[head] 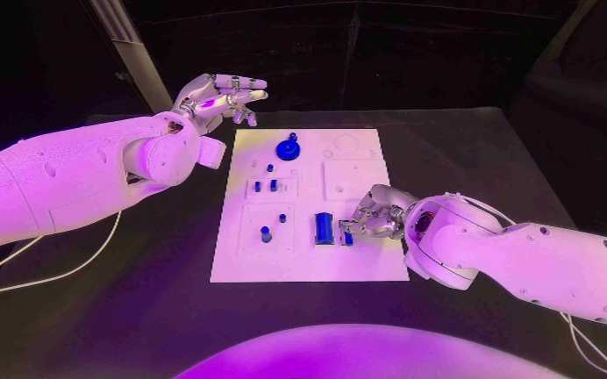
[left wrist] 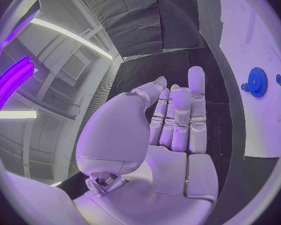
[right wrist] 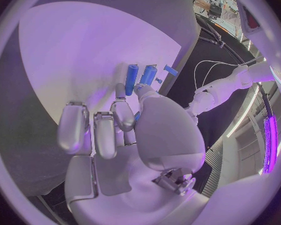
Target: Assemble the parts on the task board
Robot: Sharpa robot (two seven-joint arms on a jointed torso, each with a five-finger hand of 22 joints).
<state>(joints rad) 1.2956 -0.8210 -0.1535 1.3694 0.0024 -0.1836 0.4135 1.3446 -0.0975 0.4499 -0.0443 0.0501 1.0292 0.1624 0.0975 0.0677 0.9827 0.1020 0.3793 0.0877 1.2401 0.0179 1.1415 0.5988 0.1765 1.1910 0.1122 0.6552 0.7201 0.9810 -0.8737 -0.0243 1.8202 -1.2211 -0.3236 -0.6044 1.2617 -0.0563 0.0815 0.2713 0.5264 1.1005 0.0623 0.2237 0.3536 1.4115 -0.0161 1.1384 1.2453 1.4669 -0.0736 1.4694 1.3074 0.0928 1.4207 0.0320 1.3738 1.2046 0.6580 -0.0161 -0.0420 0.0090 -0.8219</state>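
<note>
Fingers [right wrist: 123, 116] of our right hand [head: 371, 215] pinch a small blue part [head: 346, 234] between thumb and one finger, low over the near right portion of the task board [head: 354, 261]; our other fingers on that hand are curled loosely beside it. Just beside the pinched piece lies a long blue bar [head: 324, 227], flat on the board. Our left hand [head: 217, 98] hovers off the board's far left corner, above the black counter [head: 114, 309], its fingers [left wrist: 197, 110] released, partly bent, some more than others, gripping nothing. Near that corner a round blue gear [head: 289, 148] sits on the board, and several small blue pegs [head: 265, 184] stand in the left half, with one more peg [head: 266, 233] nearer our body.
</note>
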